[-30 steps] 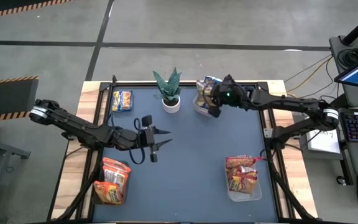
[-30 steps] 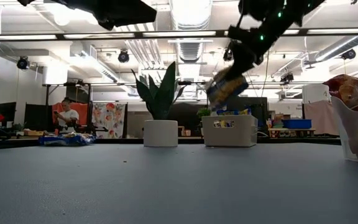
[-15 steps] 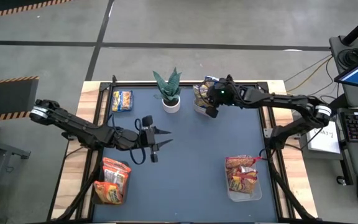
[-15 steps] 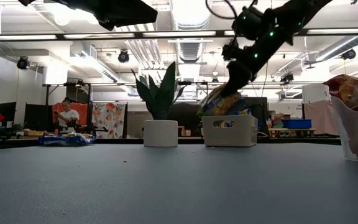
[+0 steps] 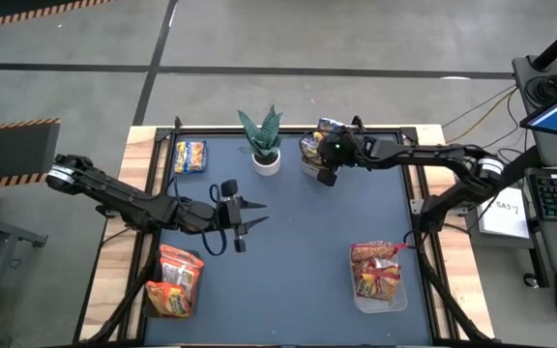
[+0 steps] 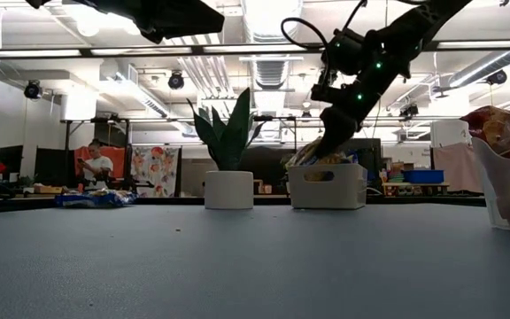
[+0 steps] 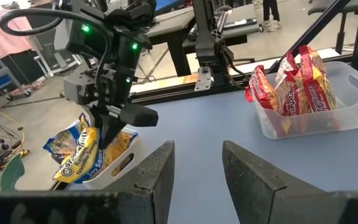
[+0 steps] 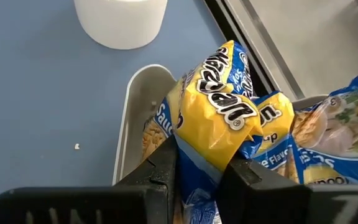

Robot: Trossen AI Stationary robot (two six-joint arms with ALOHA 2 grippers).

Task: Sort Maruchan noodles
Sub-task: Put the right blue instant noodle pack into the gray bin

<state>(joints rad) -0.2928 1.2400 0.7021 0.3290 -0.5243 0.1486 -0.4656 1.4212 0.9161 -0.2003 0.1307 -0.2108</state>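
**Lowered into the far bin: yellow-and-blue packet nearly placed**

Dropped from above the bin a second ago to down inside it now: yellow-and-blue packet [image 8: 219, 118], pinched between the fingers of the right end effector [image 5: 325, 164], lower end already among the matching packets in the white bin [image 6: 328, 186] at the far edge of the surface [image 5: 307, 242], just beside the potted plant [image 5: 263, 140]. Seen from table height, almost hidden behind the bin wall, only a corner showing.

Step in hand, by the look of it: depositing this packet with its own kind. Next move likely calls for spreading the fingers to release, then lifting straight up clear of the bin rim without dragging neighbouring packets out.

Elsewhere: one more yellow-and-blue packet [image 5: 190, 156] lying loose at the far left corner, probably next to fetch. Orange-red packets [image 5: 174, 280] heaped at the near left edge; red-and-white packets [image 5: 377, 273] standing in a clear bin [image 5: 379, 302] near the right edge.

Left end effector [image 5: 245, 219] hovering over the left-middle of the surface, fingers narrowly parted, holding nothing, waiting.
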